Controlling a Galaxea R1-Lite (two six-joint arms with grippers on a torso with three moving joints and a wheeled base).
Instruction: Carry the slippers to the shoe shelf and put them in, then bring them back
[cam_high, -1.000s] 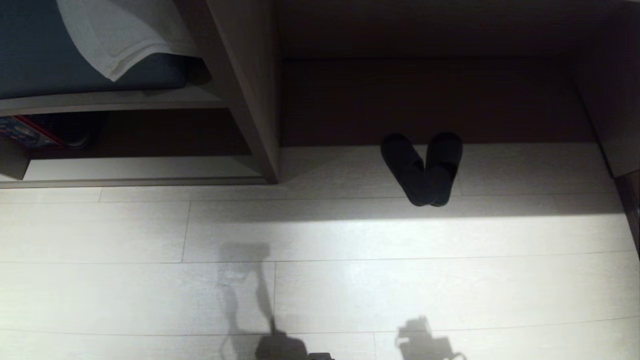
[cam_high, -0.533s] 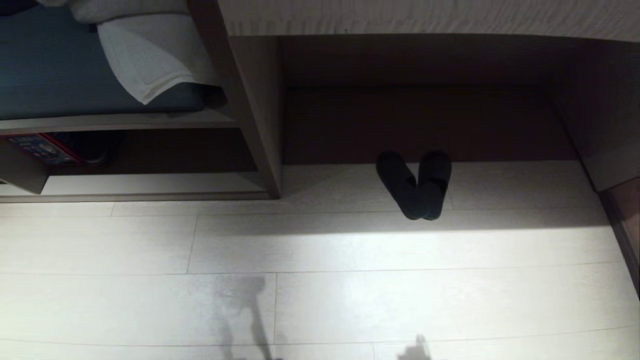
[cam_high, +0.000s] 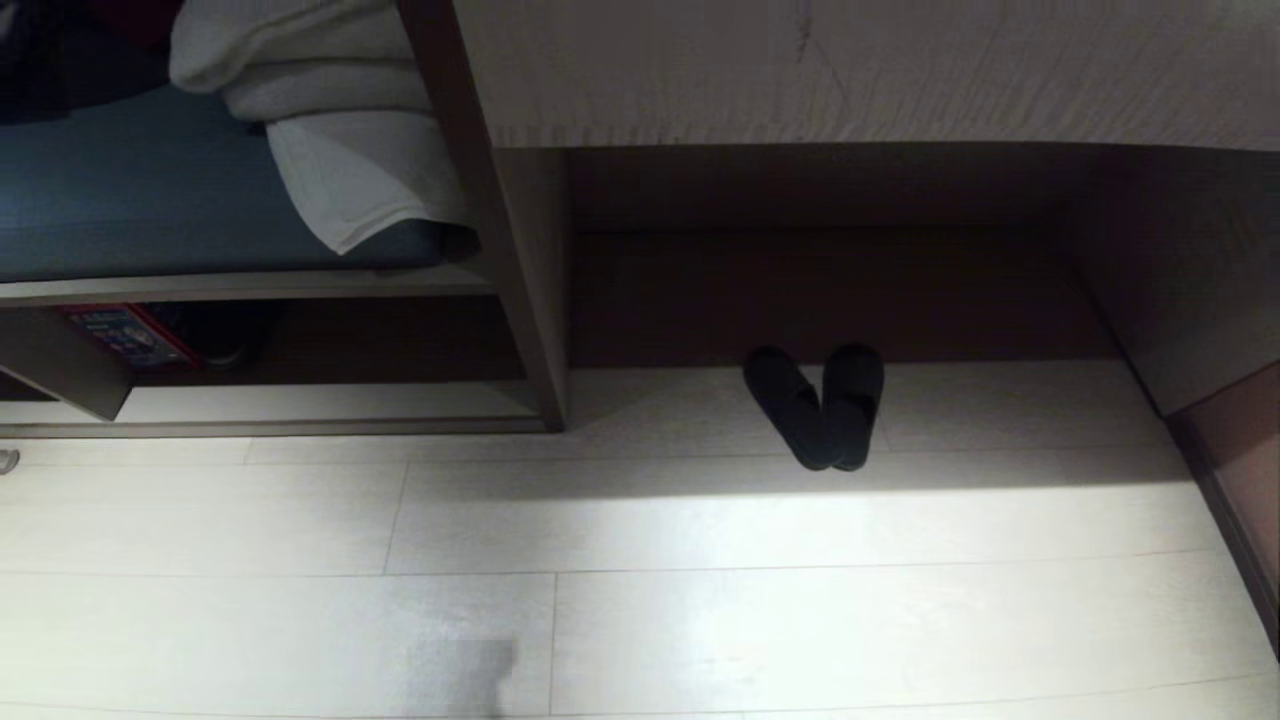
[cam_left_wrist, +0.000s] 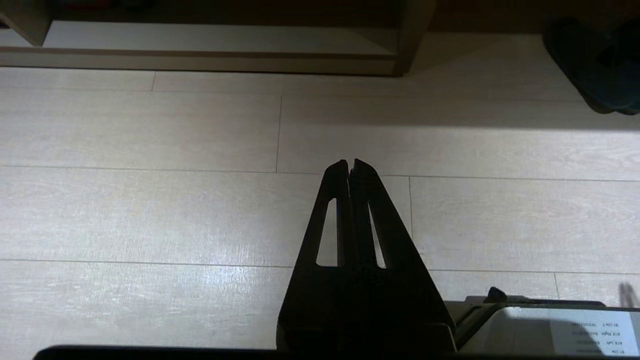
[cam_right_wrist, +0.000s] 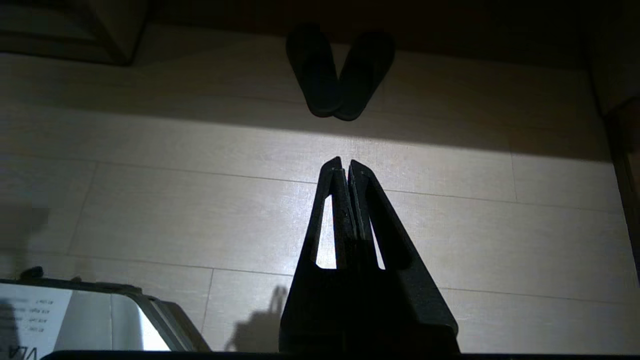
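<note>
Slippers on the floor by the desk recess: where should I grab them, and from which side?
Judging by pose, pinch the slippers at the touching near ends, coming from the open floor side; the far ends splay apart toward the dark recess.

The floor (cam_high: 700, 620) is pale wood-grain plank with a soft sheen where light falls. The 2 slippers (cam_high: 815, 405) look matt, soft cloth, and the shoe shelf (cam_high: 300, 405) shows smooth, pale wood-grain board.

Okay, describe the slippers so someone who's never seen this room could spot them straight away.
Find the wide dark recess under the pale wood-grain top, right of the shelf unit's upright panel. On the pale plank floor at its front edge lie the slippers, a near-black pair in a V, touching at the near ends. Nothing else lies on the floor there.
</note>
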